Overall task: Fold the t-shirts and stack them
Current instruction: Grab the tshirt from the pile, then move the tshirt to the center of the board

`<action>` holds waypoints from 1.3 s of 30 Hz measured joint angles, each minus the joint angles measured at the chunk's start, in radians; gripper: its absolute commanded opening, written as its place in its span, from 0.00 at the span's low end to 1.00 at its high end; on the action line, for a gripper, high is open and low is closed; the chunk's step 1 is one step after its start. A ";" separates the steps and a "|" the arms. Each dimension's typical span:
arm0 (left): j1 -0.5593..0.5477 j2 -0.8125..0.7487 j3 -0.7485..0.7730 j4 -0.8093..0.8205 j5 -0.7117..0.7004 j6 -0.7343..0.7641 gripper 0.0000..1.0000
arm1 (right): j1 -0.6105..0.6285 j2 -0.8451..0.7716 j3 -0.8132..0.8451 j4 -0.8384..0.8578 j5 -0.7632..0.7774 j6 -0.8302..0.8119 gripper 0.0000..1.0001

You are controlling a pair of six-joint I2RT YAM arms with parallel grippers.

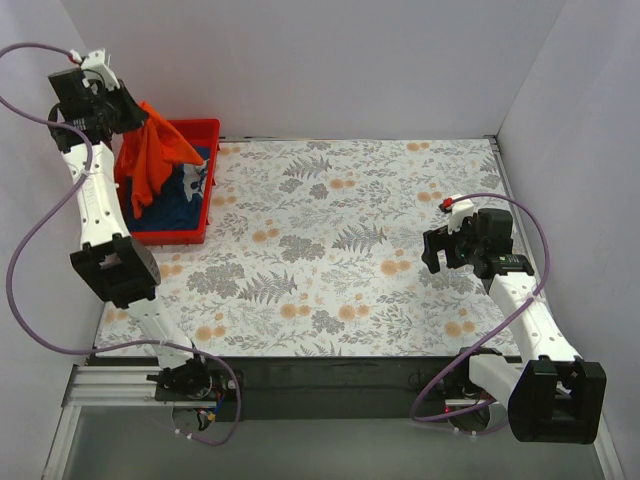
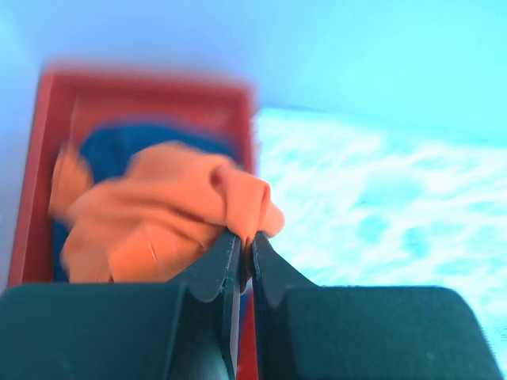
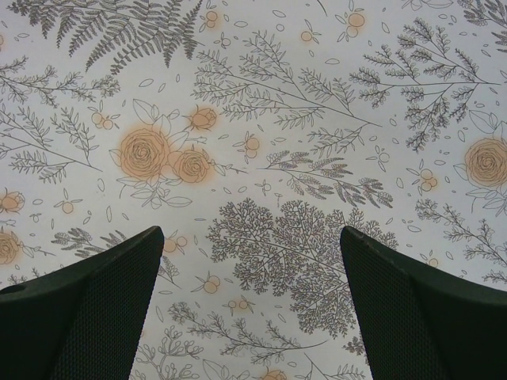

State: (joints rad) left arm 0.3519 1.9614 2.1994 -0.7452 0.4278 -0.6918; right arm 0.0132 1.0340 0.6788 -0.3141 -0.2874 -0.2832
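My left gripper (image 1: 135, 112) is raised over the far left corner and shut on the orange-red t-shirt (image 1: 157, 157), which hangs down from it over the red bin. In the left wrist view the gripper (image 2: 245, 237) pinches a fold of the orange-red t-shirt (image 2: 158, 222), blurred. The dark blue t-shirt (image 1: 180, 200) with a small pale print lies crumpled in the bin; it also shows in the left wrist view (image 2: 119, 146). My right gripper (image 1: 436, 250) is open and empty above the right side of the table; in the right wrist view the gripper (image 3: 249, 241) shows only cloth pattern between its fingers.
The red plastic bin (image 1: 203, 190) stands at the table's far left against the wall; its rim (image 2: 47, 142) shows in the left wrist view. A floral cloth (image 1: 340, 250) covers the table. White walls close in the back and both sides.
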 measured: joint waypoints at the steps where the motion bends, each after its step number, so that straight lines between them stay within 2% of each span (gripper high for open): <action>1: -0.015 -0.033 0.005 0.023 0.015 -0.012 0.00 | -0.002 -0.001 0.000 0.000 0.000 0.000 0.98; 6: -0.190 -0.179 0.049 0.184 0.071 -0.090 0.00 | -0.033 -0.008 0.000 0.000 -0.002 0.008 0.98; 11: -0.370 -0.219 0.095 0.365 0.130 -0.210 0.00 | -0.046 -0.012 0.000 0.000 -0.002 0.016 0.98; 17: -0.437 -0.218 0.094 0.496 0.180 -0.373 0.00 | -0.059 -0.012 0.000 0.000 -0.003 0.020 0.98; 20: -0.443 -0.262 -0.016 0.545 0.197 -0.420 0.00 | -0.066 -0.012 0.000 0.000 -0.005 0.022 0.98; 21: -0.443 -0.287 -0.076 0.557 0.200 -0.427 0.05 | -0.069 -0.012 0.001 0.000 -0.007 0.023 0.99; 23: -0.442 -0.374 -0.274 0.576 0.210 -0.433 0.44 | -0.073 -0.012 0.004 -0.001 -0.011 0.023 0.98; 24: -0.440 -0.412 -0.372 0.576 0.217 -0.435 0.54 | -0.076 -0.012 0.006 -0.002 -0.014 0.023 0.98; 25: -0.439 -0.454 -0.479 0.595 0.226 -0.433 0.82 | -0.077 -0.012 0.009 -0.003 -0.018 0.022 0.98; 26: -0.434 -0.510 -0.621 0.589 0.236 -0.414 0.83 | -0.079 -0.012 0.014 -0.008 -0.023 0.021 0.98; 27: -0.431 -0.539 -0.701 0.563 0.243 -0.404 0.84 | -0.079 -0.012 0.021 -0.016 -0.026 0.019 0.98; 31: -0.403 -0.569 -0.938 0.428 0.233 -0.320 0.85 | -0.079 0.003 0.069 -0.060 -0.050 -0.006 0.98; 36: -0.368 -0.494 -0.983 0.220 0.283 -0.143 0.85 | -0.078 0.102 0.190 -0.178 -0.117 -0.086 0.98; 39: -0.387 -0.485 -1.009 0.143 0.303 -0.027 0.79 | -0.056 0.119 0.202 -0.245 -0.118 -0.142 0.97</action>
State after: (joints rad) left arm -0.0349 1.4761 1.1900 -0.6018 0.7307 -0.7185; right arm -0.0433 1.1534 0.8810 -0.5594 -0.4057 -0.4248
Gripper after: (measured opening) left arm 0.827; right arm 0.982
